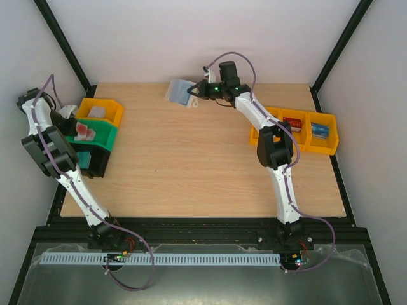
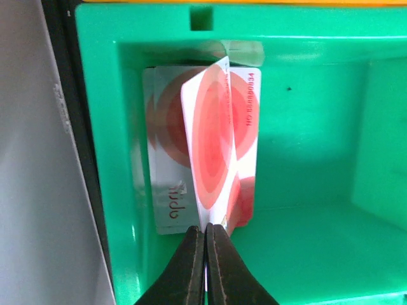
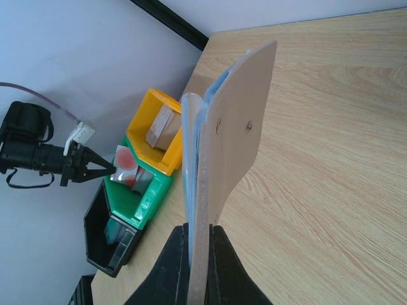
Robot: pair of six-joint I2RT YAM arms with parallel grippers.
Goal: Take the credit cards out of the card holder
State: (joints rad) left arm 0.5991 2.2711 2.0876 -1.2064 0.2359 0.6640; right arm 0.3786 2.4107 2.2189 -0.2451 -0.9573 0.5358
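Note:
My left gripper (image 1: 77, 129) is shut on a white card with red circles (image 2: 213, 146) and holds it on edge inside the green bin (image 2: 305, 159); its tips (image 2: 206, 229) pinch the card's near edge. A second card, silver with red circles (image 2: 166, 159), lies flat in that bin. My right gripper (image 1: 198, 94) is shut on the card holder (image 1: 180, 91) and holds it above the far middle of the table. In the right wrist view the holder (image 3: 238, 127) stands on edge, beige outside with pale blue inside, pinched between the fingers (image 3: 198, 238).
At the left stand a yellow bin (image 1: 105, 109) with a small box, the green bin (image 1: 105, 135) and a black bin (image 1: 92, 164) in a row. A row of yellow bins (image 1: 305, 132) with small items sits at the right, under the right arm.

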